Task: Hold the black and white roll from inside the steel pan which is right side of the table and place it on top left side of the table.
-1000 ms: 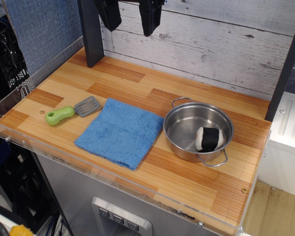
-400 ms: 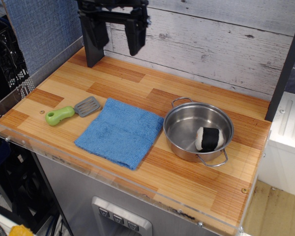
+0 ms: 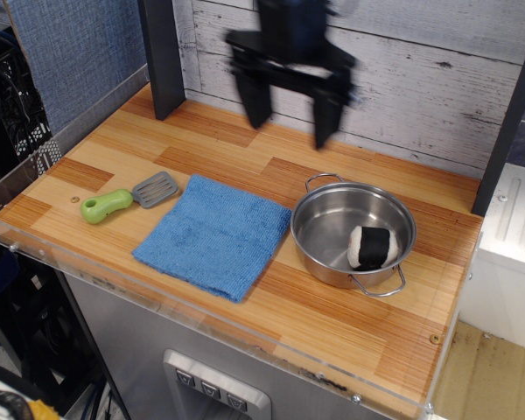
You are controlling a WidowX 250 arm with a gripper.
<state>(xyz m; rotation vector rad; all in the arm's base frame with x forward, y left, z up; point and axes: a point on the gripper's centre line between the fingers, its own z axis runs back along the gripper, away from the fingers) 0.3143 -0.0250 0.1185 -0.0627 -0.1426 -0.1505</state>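
The black and white roll (image 3: 372, 248) lies inside the steel pan (image 3: 328, 219) on the right side of the wood-plank table (image 3: 227, 157). It shows a black band and white sides. My gripper (image 3: 290, 120) is black, blurred by motion, and hangs open and empty above the back middle of the table, up and to the left of the pan. Its two fingers (image 3: 255, 98) point down and stand wide apart.
A blue cloth (image 3: 214, 233) lies in the middle of the table, left of the pan. A green-handled grey spatula (image 3: 127, 198) lies at the left. A dark post (image 3: 162, 57) stands at the back left corner, another (image 3: 507, 122) at the right. A clear acrylic rim runs along the front.
My gripper has come down from the top edge and swung right, from the back left towards the pan. It stays open. The roll and pan have not moved.
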